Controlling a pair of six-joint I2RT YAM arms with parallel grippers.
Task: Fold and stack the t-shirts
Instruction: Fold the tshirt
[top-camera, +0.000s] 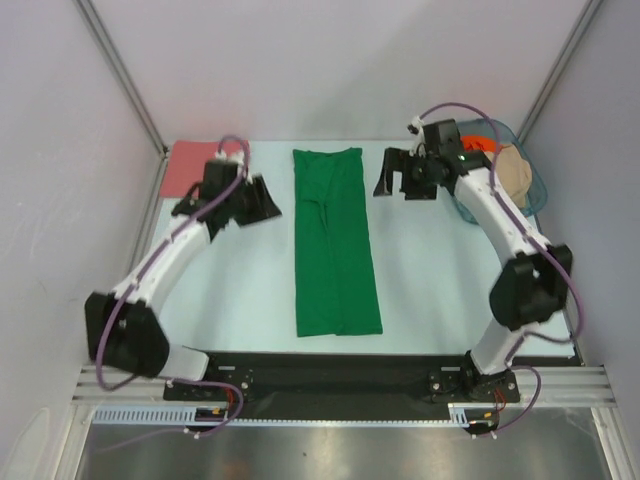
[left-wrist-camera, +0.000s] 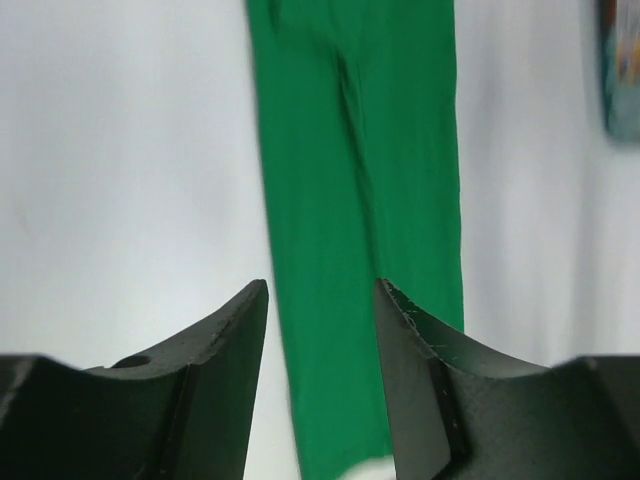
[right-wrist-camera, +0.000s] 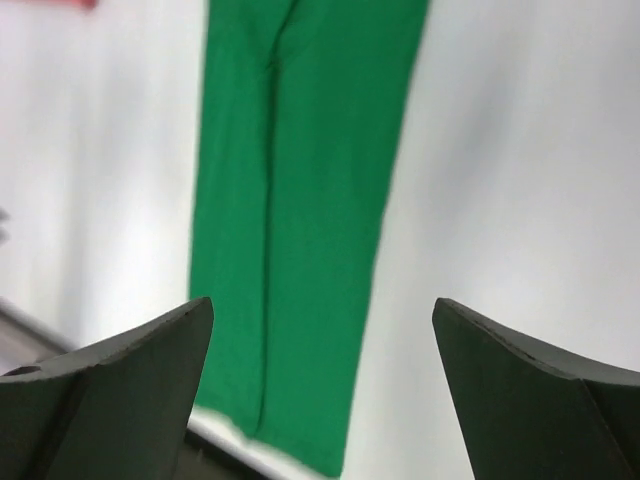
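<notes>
A bright green t-shirt (top-camera: 335, 243) lies flat in the middle of the table, folded into a long narrow strip running from far to near. Both wrist views look along it: the green t-shirt (left-wrist-camera: 355, 200) and the green t-shirt (right-wrist-camera: 300, 200). My left gripper (top-camera: 262, 202) hangs open to the left of its far end, holding nothing. My right gripper (top-camera: 398, 175) stands wide open to the right of that same end, also empty. A salmon-pink t-shirt (top-camera: 188, 166) lies folded at the far left. Orange-red cloth (top-camera: 478, 145) and beige cloth (top-camera: 514, 170) sit in the basket.
A blue-grey plastic basket (top-camera: 535, 190) stands at the far right corner, partly behind my right arm. Grey walls close in the table on the left, back and right. A black strip and metal rail run along the near edge.
</notes>
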